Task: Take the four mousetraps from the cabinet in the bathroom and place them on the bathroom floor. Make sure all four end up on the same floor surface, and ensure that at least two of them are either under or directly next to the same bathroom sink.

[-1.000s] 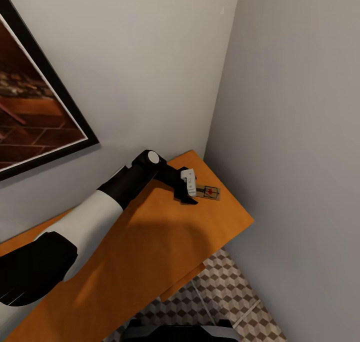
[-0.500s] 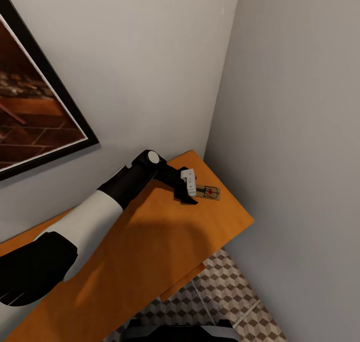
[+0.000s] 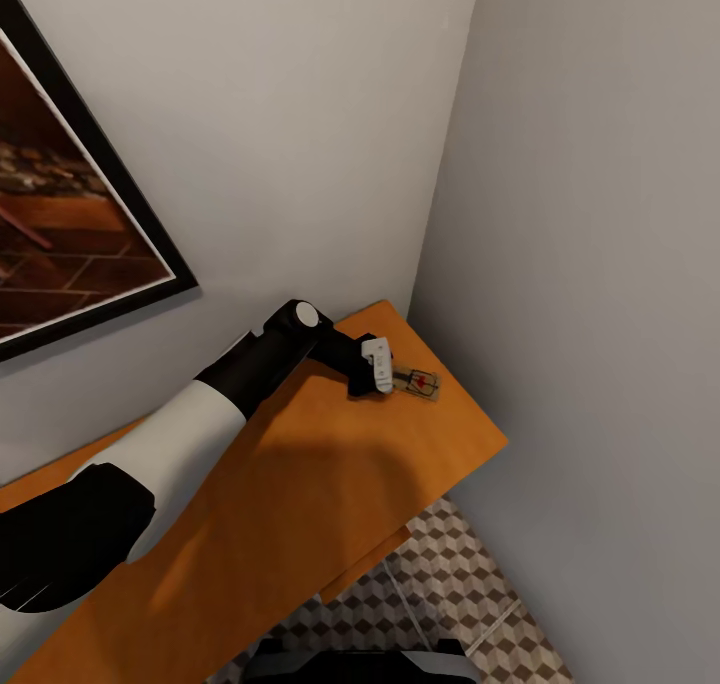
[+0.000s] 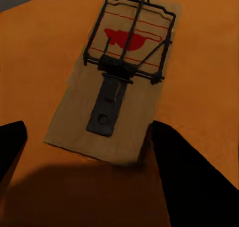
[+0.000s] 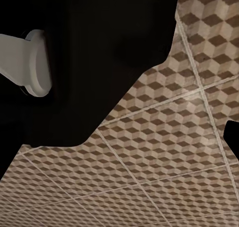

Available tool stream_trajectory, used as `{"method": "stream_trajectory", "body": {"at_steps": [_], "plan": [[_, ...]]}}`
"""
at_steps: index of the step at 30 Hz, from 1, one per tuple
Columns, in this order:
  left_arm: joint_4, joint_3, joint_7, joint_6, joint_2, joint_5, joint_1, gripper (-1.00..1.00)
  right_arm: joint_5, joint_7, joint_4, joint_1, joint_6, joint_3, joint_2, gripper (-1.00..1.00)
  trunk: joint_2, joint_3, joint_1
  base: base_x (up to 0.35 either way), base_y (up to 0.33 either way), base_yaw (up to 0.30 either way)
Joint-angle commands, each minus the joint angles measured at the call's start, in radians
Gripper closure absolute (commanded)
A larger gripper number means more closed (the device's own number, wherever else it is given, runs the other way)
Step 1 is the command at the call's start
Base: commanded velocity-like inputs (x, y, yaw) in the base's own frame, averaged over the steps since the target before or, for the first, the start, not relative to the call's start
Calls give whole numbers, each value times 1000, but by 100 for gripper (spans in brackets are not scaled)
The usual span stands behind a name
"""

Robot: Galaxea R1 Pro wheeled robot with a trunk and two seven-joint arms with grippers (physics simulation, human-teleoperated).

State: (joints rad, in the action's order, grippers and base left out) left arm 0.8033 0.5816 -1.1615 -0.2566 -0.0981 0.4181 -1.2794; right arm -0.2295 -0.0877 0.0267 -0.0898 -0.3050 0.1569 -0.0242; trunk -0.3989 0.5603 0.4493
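The bathroom floor [image 3: 440, 584], tiled in a brown, beige and white cube pattern, lies nearest, below the front edge of the cabinet [image 3: 330, 484]. On the orange cabinet top, the left pincer [image 3: 385, 382] reaches toward the far corner. In the left wrist view its fingers [image 4: 186, 177] stand spread, one on each side of the near end of the mousetrap [image 4: 119, 75]; contact cannot be determined. The mousetrap lies flat near the wall corner. The right pincer's state cannot be told.

Home room corner, framed picture [image 3: 60, 204], orange-wood cabinet [image 3: 330, 494], cube-patterned tiles [image 5: 164, 152]
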Motion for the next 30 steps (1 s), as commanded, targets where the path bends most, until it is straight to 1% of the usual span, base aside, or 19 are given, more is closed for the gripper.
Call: {"method": "stream_trajectory", "body": {"at_steps": [1,30], "plan": [[-11,2,-6,-12,0,7,0,100,-7,-4,-1,0,-3,9,0,-100,-1,1,1,0,0,0],[-15,3,-5,-11,0,8,0,100,-7,-4,-1,-1,-3,9,0,-100,-1,1,1,0,0,0]]}}
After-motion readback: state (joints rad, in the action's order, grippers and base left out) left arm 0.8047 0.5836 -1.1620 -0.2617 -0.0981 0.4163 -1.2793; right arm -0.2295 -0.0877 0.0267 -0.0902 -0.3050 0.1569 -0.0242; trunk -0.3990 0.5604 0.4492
